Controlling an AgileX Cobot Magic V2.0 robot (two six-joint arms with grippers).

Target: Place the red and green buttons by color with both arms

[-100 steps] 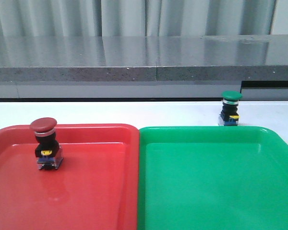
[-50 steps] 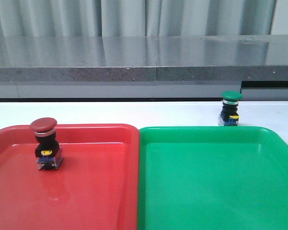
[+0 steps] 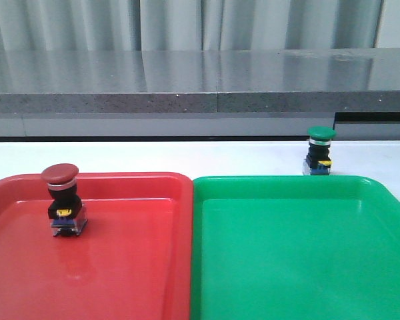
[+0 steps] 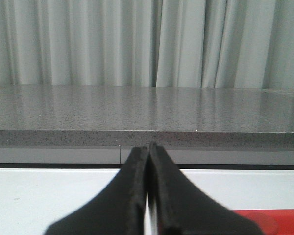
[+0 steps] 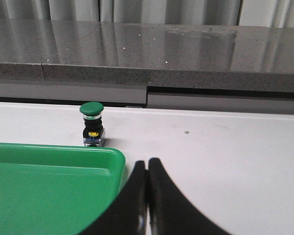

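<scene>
The red button [image 3: 63, 200] stands upright inside the red tray [image 3: 133, 267], near its far left part. The green button [image 3: 319, 152] stands upright on the white table just beyond the far right rim of the green tray [image 3: 293, 260]. It also shows in the right wrist view [image 5: 92, 125], beyond the green tray's corner [image 5: 49, 186]. Neither arm shows in the front view. My left gripper [image 4: 149, 147] is shut and empty, with a corner of the red tray [image 4: 264, 218] beside it. My right gripper [image 5: 147, 164] is shut and empty, beside the green tray's corner, well short of the green button.
A grey stone ledge [image 3: 200, 83] runs along the back of the white table [image 3: 187, 157], with pale curtains behind it. The two trays sit side by side and fill the near part of the table.
</scene>
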